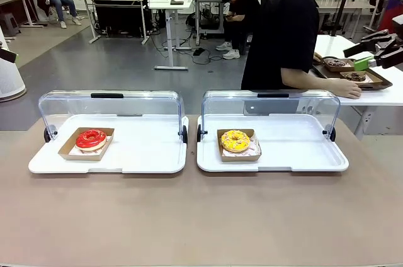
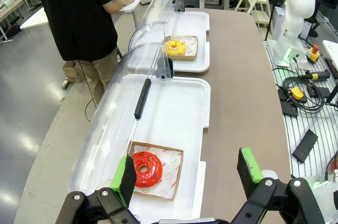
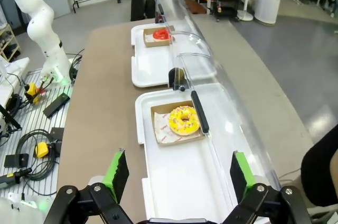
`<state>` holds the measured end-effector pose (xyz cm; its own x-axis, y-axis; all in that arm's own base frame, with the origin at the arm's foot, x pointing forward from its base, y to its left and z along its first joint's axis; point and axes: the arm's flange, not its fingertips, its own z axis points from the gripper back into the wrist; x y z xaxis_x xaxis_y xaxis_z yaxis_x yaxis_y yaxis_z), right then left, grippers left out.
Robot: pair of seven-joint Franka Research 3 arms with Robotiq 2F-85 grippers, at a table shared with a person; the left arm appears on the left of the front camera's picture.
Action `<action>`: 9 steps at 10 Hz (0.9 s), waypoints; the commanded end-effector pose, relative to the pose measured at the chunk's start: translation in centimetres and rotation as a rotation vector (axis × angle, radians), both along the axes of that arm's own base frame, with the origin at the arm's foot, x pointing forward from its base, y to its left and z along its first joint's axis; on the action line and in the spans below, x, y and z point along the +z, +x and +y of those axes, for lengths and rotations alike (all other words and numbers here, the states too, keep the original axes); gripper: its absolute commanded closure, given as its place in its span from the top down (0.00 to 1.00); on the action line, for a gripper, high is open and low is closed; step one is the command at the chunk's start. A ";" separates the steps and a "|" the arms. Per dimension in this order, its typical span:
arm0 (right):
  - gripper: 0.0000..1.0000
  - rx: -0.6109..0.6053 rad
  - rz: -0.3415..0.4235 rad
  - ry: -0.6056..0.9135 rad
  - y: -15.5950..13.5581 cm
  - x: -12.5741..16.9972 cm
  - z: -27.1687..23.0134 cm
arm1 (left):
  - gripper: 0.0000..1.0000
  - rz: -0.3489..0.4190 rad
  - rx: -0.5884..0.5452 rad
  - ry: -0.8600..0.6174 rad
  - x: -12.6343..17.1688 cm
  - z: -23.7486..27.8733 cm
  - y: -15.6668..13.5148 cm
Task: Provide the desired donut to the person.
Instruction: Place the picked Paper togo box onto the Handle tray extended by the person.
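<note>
Front view: the red donut (image 1: 91, 139) at 9 o'clock and the yellow donut (image 1: 235, 141) at 3 lie flat in cardboard trays, round, no long axis. The person (image 1: 286, 31) at 1 o'clock is turned away, head cut off.

Left wrist view: left gripper (image 2: 187, 177) gapes wide, empty, red donut at 7.

Right wrist view: right gripper (image 3: 180, 174) is spread and empty, yellow donut near the centre.

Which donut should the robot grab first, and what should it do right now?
Probably wait and hold both arms where they are. The person is turned away toward a side table, with a hand by a tray there, pointing at neither the red donut nor the yellow donut. Both sit untouched in their paper trays, and the left gripper and right gripper have open, empty jaws.
</note>
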<state>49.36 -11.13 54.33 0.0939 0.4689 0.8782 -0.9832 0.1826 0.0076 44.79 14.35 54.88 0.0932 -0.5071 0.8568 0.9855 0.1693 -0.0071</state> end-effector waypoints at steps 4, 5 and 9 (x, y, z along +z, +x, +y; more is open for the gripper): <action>1.00 -0.007 0.000 -0.002 0.0 0.0 0.0 | 1.00 -0.007 0.001 -0.006 0.1 0.1 -0.1; 1.00 -0.007 0.000 -0.002 0.0 0.0 0.0 | 1.00 -0.007 0.001 -0.006 0.1 0.1 -0.1; 1.00 -0.007 0.000 -0.002 0.0 0.0 0.0 | 1.00 -0.007 0.001 -0.006 0.1 0.1 -0.1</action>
<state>49.35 -11.20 54.33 0.0948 0.4691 0.8780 -0.9828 0.1843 0.0076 44.79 14.35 54.88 0.0932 -0.5071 0.8568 0.9855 0.1693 -0.0071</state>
